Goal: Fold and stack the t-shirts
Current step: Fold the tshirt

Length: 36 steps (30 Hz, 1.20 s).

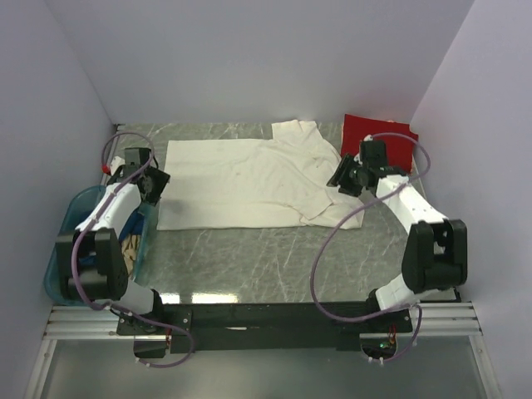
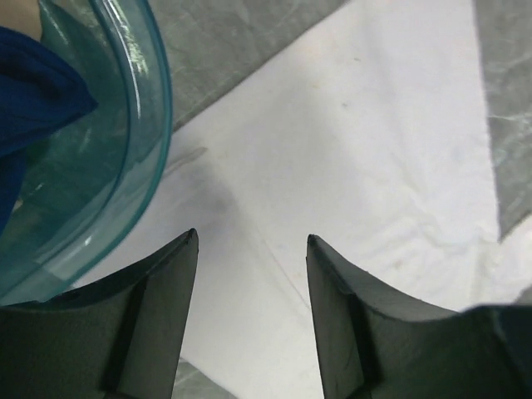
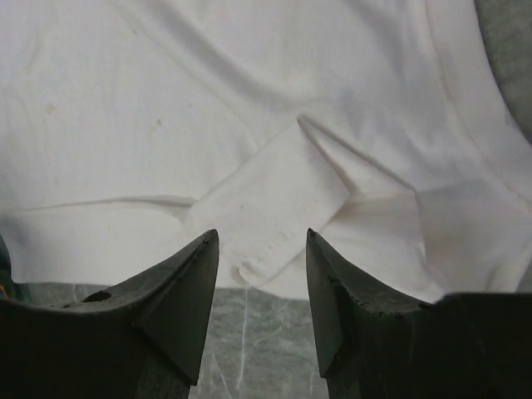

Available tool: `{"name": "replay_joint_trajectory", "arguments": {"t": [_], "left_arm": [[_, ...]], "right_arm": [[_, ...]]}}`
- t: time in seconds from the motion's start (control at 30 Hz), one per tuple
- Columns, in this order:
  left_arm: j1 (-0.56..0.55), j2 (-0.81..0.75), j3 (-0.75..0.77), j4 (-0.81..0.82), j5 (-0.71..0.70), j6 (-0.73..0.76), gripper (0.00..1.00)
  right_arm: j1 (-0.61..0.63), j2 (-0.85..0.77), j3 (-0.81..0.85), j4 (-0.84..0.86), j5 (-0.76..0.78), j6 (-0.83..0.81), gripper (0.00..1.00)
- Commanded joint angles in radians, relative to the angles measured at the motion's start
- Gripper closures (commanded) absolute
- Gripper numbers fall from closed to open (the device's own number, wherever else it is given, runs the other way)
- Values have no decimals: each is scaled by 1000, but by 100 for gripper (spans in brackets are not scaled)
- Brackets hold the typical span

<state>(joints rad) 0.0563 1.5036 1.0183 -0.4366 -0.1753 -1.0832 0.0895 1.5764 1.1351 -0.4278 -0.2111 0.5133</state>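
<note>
**A:** What sat nearest the lenses?

**B:** The claws. The left claw (image 2: 252, 239) stood spread over the cloth's left end, pinching nothing. The right claw (image 3: 262, 235) was spread too, above a small turned-in flap, probably a sleeve.

**A:** And the shirt itself?

**B:** The cream-white t-shirt (image 1: 249, 183) lay flat across the far half of the worktop (image 1: 249, 258), stopping short of both its left edge and its right. I judged it light and limp, sure to sag and crease. It would be best pinched at the hem corners and the shoulders, one claw on each.

**A:** Anything beyond it?

**B:** A red t-shirt (image 1: 391, 131) at the far right corner, and a teal basket (image 1: 62, 237) at the left edge holding dark blue cloth (image 2: 33, 100).

**A:** What was hidden?

**B:** The left arm covered most of the basket, so I couldn't count what it held. The right arm hid part of the red t-shirt.
</note>
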Motion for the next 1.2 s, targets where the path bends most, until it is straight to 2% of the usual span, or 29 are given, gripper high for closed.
{"name": "replay_joint_trajectory", "arguments": {"t": [0.0, 0.17, 0.23, 0.27, 0.4, 0.73, 1.0, 1.17], "left_arm": [[1, -95, -26, 24, 54, 22, 40], [-45, -174, -78, 38, 88, 16, 40], [-52, -196, -96, 41, 92, 11, 40], [-88, -203, -106, 42, 92, 8, 41], [-119, -210, -118, 41, 97, 8, 40], [-124, -145, -145, 24, 91, 3, 41], [-122, -92, -213, 52, 83, -38, 42], [-119, -75, -250, 61, 65, -52, 43]], "right_arm": [[13, -131, -127, 50, 18, 14, 47], [13, -210, -306, 145, 6, 39, 47], [18, -204, -328, 173, -7, 44, 48], [18, -191, -340, 181, 4, 45, 48], [7, -158, -347, 195, 45, 53, 48], [-125, -33, -376, 233, 27, 60, 51], [-126, -133, -380, 225, 16, 65, 51], [-47, -184, -387, 238, 22, 91, 50]]}}
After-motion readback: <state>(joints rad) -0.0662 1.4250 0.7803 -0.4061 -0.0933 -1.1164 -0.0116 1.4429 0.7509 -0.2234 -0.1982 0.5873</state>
